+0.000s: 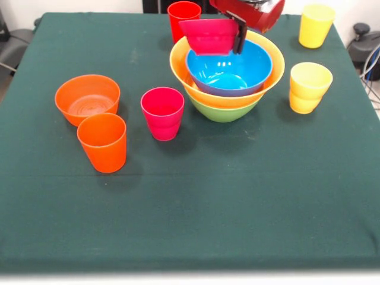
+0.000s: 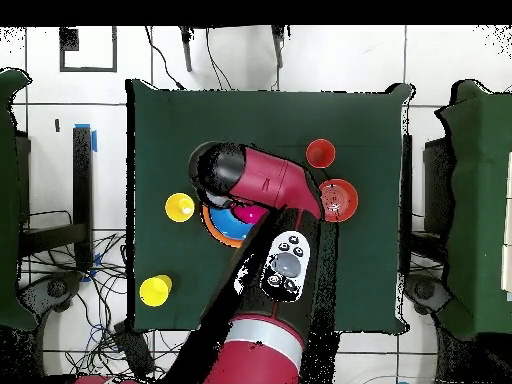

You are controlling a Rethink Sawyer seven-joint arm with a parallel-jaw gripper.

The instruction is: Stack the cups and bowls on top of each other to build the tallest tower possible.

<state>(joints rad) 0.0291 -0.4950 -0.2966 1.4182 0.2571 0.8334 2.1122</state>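
Observation:
The tower (image 1: 222,110) has a green bowl as base, with the very large yellow bowl (image 1: 178,62) in it and the blue bowl (image 1: 228,74) inside that. My gripper (image 1: 239,35) is shut on the right wall of the magenta-pink bowl (image 1: 208,35), which hangs tilted just above the blue bowl's far rim. Loose on the green cloth stand the orange bowl (image 1: 87,98), an orange cup (image 1: 102,142), a magenta-pink cup (image 1: 162,113), a red cup (image 1: 184,18) behind the tower, and two yellow cups (image 1: 307,87) (image 1: 315,25). In the overhead view my arm (image 2: 265,185) covers most of the tower.
The overhead view shows the orange bowl (image 2: 340,198) and orange cup (image 2: 321,153) on one side of the arm, and yellow cups (image 2: 180,207) (image 2: 155,290) on the other. Chairs and cables surround the table (image 1: 190,225).

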